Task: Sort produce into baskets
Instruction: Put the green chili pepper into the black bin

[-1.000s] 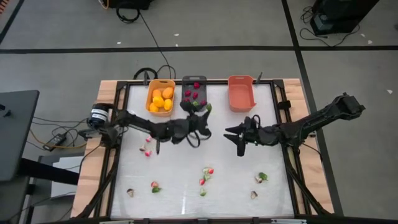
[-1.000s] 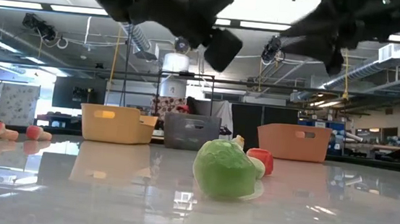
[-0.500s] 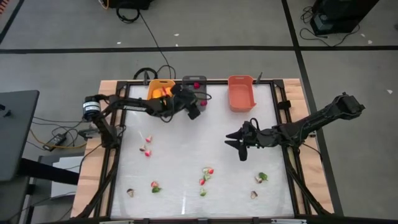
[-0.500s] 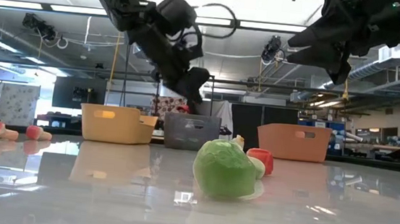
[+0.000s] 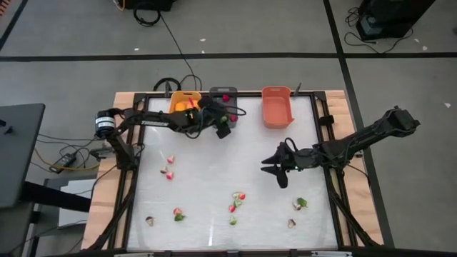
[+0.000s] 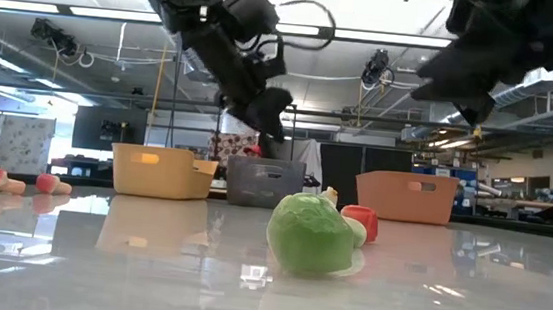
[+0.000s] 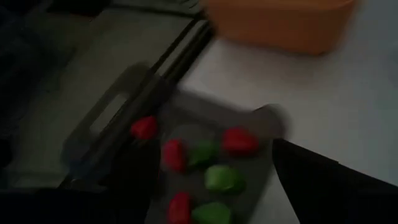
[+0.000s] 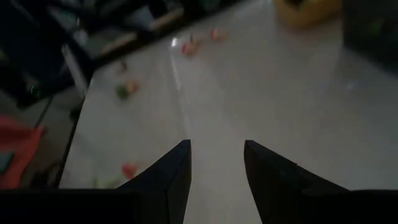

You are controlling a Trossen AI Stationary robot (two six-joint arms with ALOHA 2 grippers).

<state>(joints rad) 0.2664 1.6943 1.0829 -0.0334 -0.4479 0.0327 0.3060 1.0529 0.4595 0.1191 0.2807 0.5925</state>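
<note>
Yellow fruits [image 5: 187, 106] and radishes [image 7: 175, 154] were binned — pieces [image 5: 238, 200] were left low on the desk [image 5: 214, 160]; left fingers [image 7: 323, 180] spread, right fingers [image 8: 270, 171] parted, nothing pinched.

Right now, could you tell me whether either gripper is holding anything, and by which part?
Nothing is held. The left gripper hangs open over the dark grey basket; the right gripper is open above bare table.

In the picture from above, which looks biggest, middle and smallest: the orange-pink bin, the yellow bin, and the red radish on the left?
1. Coral bin, fully visible, looks largest.
2. Yellow bin, probably alike, but the left arm covers part, so unsure.
3. Radish, clearly smallest.
</note>
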